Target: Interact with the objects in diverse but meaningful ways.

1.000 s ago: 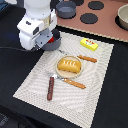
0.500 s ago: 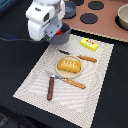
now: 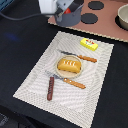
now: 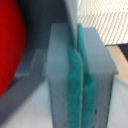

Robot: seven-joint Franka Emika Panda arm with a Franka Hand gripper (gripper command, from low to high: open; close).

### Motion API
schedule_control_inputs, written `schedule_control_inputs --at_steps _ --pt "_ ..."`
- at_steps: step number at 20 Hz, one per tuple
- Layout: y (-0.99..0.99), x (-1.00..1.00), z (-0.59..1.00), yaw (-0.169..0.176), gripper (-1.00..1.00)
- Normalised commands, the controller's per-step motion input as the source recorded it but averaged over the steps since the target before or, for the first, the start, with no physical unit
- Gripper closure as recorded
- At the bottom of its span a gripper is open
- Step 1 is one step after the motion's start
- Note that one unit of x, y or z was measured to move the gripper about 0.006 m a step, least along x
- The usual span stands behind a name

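Since the earlier frames the arm has risen and swung toward the far edge of the scene, away from the woven mat, and now sits over the grey-blue pot at the top of the exterior view, much of it cut off by the frame. Its pincer shows in the wrist view with the two teal pads part open, clamped on the pot's wall. Just beside the pincer in that view looms a large red round shape, blurred but likely the red tomato, lying against a grey surface; whether it touches the pincer cannot be told.

On the dark desk the light woven mat lies at an angle. Near its middle the tan plate carries the golden scored bread loaf. An orange-handled utensil lies just beyond the plate, an orange-handled fork just in front of it, and the brown sausage lies near the mat's nearer side, toward the exterior view's left. The yellow packet block rests at the mat's far corner. Behind it a pinkish toy stove with dark burners holds a second pot at the exterior view's right.
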Motion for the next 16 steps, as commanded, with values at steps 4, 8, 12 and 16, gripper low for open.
schedule_control_inputs --at_steps 4,8,12,16 --pt "0.61 0.74 0.39 0.024 1.0" --pt "0.65 0.73 0.3 0.017 1.0" --pt "0.65 0.73 0.25 0.017 1.0" --pt "0.66 0.75 0.27 0.016 1.0"
